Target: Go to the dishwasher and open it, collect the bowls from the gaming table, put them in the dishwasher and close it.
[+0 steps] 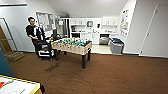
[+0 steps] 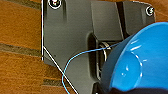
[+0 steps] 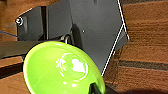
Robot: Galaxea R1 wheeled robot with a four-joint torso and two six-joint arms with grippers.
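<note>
Close up, we see a blue bowl (image 2: 140, 60) sitting large at the left pincer, its hollow facing the wrist camera, with a thin blue cable (image 2: 75, 58) curving across the dark robot plate behind it; whether the left pincer is clenched on it we cannot tell, since the fingers are not plain. At the right pincer a green bowl (image 3: 62, 67) shows just as large, tilted, and again we cannot tell if that pincer grips it. Beneath both bowls lies brown carpet (image 3: 145, 37) with darker stripes. Farther out, in the head view, a corner of the gaming table (image 1: 17, 86) with its white top and yellow rim sits nearest us. Well ahead stands a foosball table (image 1: 72, 46) with a green field, and a person (image 1: 33, 33) stands just beside it. Beyond that are white kitchen cabinets (image 1: 85, 22), a steel-fronted dishwasher (image 1: 104, 39) under the worktop with its door shut, and a grey bin (image 1: 116, 46) near it.
</note>
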